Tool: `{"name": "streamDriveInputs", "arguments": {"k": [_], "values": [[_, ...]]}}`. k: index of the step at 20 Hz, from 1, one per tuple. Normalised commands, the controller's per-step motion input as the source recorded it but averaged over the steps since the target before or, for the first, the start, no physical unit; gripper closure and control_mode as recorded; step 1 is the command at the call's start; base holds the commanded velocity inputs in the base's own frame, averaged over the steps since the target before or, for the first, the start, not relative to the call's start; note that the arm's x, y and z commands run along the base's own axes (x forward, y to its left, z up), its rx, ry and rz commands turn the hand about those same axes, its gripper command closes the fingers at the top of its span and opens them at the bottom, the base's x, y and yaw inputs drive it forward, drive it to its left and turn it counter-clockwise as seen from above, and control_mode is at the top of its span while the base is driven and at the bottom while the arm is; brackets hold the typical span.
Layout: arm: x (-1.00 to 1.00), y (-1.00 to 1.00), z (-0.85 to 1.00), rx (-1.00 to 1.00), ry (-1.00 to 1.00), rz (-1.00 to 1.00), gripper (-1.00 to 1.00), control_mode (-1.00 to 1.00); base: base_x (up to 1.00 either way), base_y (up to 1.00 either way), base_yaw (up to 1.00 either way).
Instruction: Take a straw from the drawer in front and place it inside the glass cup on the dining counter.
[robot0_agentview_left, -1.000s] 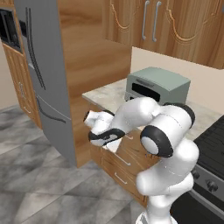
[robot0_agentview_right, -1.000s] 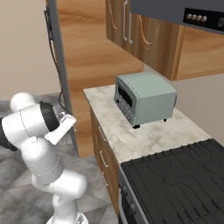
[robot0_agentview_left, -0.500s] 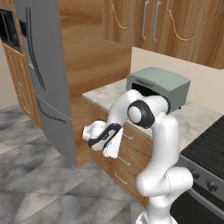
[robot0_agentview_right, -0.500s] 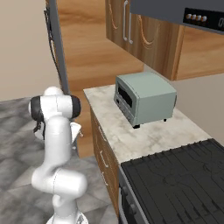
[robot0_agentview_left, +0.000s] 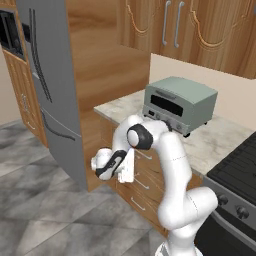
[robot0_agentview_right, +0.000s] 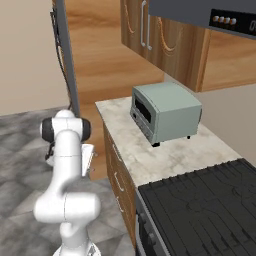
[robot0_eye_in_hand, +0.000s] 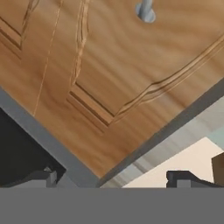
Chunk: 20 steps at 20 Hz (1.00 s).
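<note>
Wooden drawer (robot0_agentview_left: 145, 172) fronts sit shut under the toaster-oven (robot0_agentview_left: 179, 103) bench (robot0_agentview_left: 220, 142), close behind the claw (robot0_agentview_left: 102, 167) — its fingers spread wide, holding nothing — so the straw, presumably inside, lies hidden beyond a handle (robot0_eye_in_hand: 145, 9) not yet grasped.

A grey marbled floor (robot0_agentview_left: 35, 210) runs up to a tall grey fridge (robot0_agentview_left: 50, 85) at the left, with a wood panel (robot0_agentview_left: 107, 55) beside it. A marbled counter (robot0_agentview_right: 165, 155) carries a grey toaster oven (robot0_agentview_left: 180, 102) near its back edge. Wooden wall cabinets (robot0_agentview_left: 195, 30) hang above. A black stove (robot0_agentview_right: 205, 210) adjoins the counter's right edge. The wall (robot0_agentview_right: 25, 55) is beige.
</note>
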Motion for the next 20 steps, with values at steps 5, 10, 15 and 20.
{"name": "streamDriveInputs", "arguments": {"k": [5,10,15,20], "values": [[0.07,-0.35,0.00,-0.07,-0.18,0.00,-1.00,-1.00,0.00,0.00,0.00],[0.16,-0.21,-0.01,-0.06,-0.19,0.00,-1.00,-1.00,0.00,0.00,0.00],[0.29,-0.23,0.00,-0.06,-0.16,0.00,-1.00,-1.00,0.00,0.00,0.00],[0.36,-0.30,-0.18,-0.01,-0.04,0.03,-1.00,-1.00,0.00,0.00,0.00]]}}
